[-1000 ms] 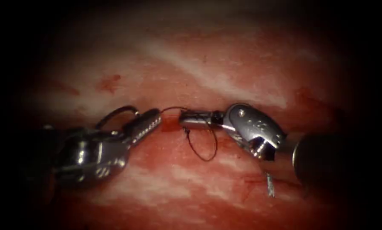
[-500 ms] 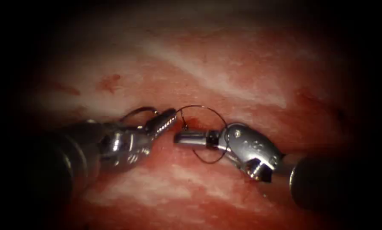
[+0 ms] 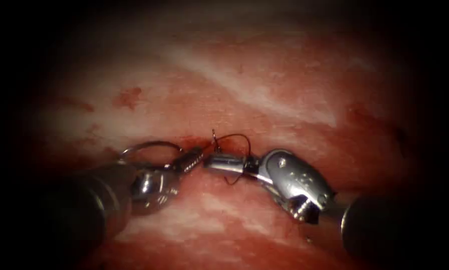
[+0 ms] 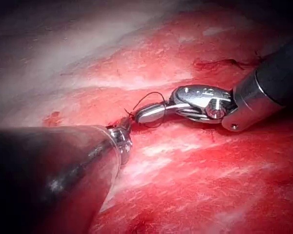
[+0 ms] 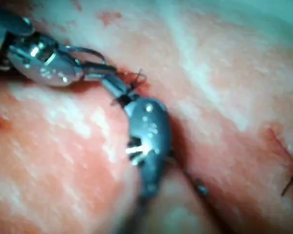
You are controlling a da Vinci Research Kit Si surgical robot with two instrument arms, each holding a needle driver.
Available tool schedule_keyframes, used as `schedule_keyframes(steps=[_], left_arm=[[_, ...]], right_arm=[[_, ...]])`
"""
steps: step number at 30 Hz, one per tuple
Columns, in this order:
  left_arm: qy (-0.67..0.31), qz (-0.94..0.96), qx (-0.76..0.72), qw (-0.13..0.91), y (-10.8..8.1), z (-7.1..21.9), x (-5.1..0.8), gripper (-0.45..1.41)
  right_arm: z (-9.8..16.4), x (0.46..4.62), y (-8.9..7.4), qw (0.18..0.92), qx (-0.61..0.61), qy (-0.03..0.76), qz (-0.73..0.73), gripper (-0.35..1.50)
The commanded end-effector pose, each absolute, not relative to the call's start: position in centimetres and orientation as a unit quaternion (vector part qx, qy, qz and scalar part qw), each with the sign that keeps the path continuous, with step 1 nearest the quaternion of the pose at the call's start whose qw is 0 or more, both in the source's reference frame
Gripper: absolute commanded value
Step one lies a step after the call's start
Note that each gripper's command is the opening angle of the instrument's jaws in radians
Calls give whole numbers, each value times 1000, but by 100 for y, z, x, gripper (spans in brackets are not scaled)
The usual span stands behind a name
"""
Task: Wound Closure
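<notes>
- Left tool: reaches the cut from its left side, fingers clenched, tips just short of it.
- Curved needle: arches over the left tool well left of the cut, clear of the tissue; seems gripped near one end by those clenched fingers, though the exact spot along the curve cannot be told.
- Right tool: comes in from the right of the cut, fingers pressed together, tips almost meeting the left tool's right at the cut.
- Thread: loops dark around the right tool's closed fingers just right of the cut, with a short end standing up above the cut. Cannot tell whether that end is pinched.
- Red fluid: lies smeared on the tissue far left of the cut and above it.
</notes>
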State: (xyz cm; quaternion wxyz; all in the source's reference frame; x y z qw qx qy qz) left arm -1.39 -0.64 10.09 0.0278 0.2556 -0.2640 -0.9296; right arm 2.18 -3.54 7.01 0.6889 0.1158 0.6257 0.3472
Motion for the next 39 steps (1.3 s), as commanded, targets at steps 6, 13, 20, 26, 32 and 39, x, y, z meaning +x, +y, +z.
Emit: schedule_keyframes(steps=[6,13,20,26,32,39], left_arm=[[-260,-930,259,31,-77,1012,-154,-45],[-257,-928,269,31,-89,997,-163,-45],[-257,-928,268,31,-89,996,-165,-45],[-256,-928,268,31,-89,997,-166,-45],[-255,-929,266,32,-90,998,-169,-45],[-253,-929,266,33,-91,998,-167,-45]], right_arm=[[708,228,-352,678,121,613,387,7],[719,238,-341,682,133,554,458,73],[730,244,-331,705,134,474,510,98],[736,252,-331,686,142,449,555,91],[742,265,-329,661,163,433,591,96],[754,262,-331,663,156,431,592,98]])
